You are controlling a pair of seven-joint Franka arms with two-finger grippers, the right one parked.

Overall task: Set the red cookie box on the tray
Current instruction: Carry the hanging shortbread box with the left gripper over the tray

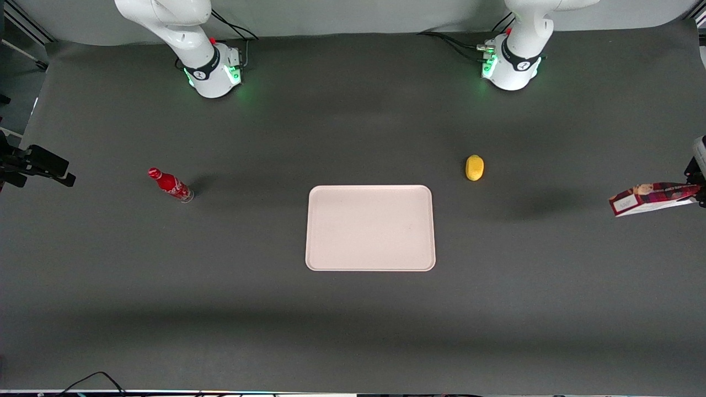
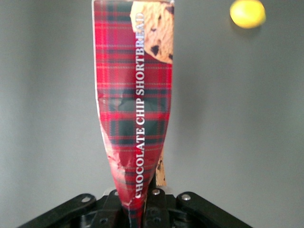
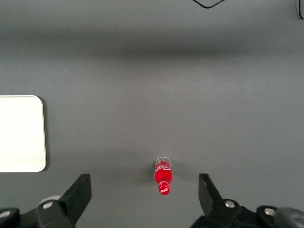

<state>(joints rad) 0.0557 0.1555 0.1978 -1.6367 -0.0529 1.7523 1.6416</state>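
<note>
The red cookie box (image 1: 651,197) is a long dark red tartan carton with a white end panel. It hangs in the air far toward the working arm's end of the table, above the dark mat. My left gripper (image 1: 699,190) is shut on one end of it at the frame's edge. In the left wrist view the box (image 2: 135,99) sticks out from between the fingers, pinched and creased where my gripper (image 2: 137,206) clamps it. The pale pinkish tray (image 1: 370,227) lies flat mid-table, with nothing on it; its corner shows in the right wrist view (image 3: 21,135).
A yellow lemon-like object (image 1: 474,167) lies between the tray and the held box, a little farther from the front camera; it also shows in the left wrist view (image 2: 247,13). A small red bottle (image 1: 170,185) stands toward the parked arm's end (image 3: 163,176).
</note>
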